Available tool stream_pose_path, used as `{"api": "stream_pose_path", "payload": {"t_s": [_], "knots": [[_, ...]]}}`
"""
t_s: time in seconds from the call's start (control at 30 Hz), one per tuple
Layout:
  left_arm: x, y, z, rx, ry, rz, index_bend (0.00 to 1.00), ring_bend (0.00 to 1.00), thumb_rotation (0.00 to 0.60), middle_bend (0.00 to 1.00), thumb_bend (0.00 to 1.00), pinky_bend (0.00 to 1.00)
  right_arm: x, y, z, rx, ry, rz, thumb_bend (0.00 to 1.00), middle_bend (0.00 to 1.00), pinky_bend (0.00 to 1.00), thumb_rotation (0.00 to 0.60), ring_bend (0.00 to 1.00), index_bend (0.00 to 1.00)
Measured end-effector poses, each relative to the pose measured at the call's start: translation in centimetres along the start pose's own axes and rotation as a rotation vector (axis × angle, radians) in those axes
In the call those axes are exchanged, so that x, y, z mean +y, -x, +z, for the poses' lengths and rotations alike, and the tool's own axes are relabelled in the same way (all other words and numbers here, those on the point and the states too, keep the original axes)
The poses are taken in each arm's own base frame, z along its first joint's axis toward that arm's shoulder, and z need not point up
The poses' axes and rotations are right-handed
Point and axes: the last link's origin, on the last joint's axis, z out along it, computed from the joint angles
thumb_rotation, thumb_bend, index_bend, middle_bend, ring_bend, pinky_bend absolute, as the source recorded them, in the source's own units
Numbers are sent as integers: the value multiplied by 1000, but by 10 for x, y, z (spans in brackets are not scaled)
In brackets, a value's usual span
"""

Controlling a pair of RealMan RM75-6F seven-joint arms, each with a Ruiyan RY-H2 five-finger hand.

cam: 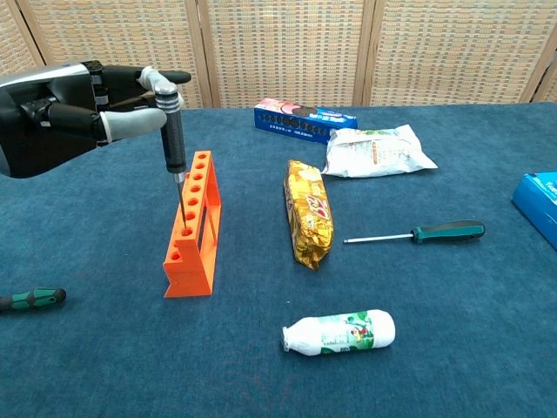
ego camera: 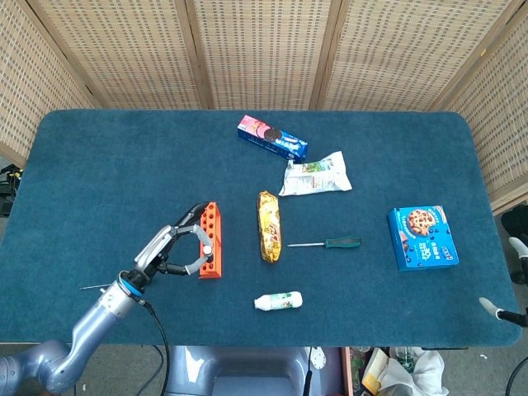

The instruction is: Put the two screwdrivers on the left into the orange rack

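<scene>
Holding black screwdriver (cam: 175, 131) upright by grip w/ left hand (cam: 65, 113), tip in orange rack (cam: 194, 225); stiff, light, prob. slippery.

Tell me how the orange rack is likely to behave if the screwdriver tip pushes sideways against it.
The orange rack looks tall and narrow, so it may tip sideways. It appears to be thin, open plastic, probably light enough to slide on the cloth. The left hand holds the screwdriver from the side.
</scene>
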Motion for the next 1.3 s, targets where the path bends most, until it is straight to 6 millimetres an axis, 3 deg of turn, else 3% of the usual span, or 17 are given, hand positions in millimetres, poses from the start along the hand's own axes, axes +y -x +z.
{"api": "stream_pose_path", "payload": {"t_s": [0.5, 1.3], "knots": [[-38, 7, 6, 18, -64, -11, 678, 0, 600, 0, 413, 0, 0, 2, 1, -6, 3, -2, 0, 0, 0, 600, 0, 0], [-49, 10, 5, 20, -89, 41, 677, 0, 600, 0, 413, 0, 1, 0, 1, -7, 3, 4, 0, 0, 0, 600, 0, 0]]}}
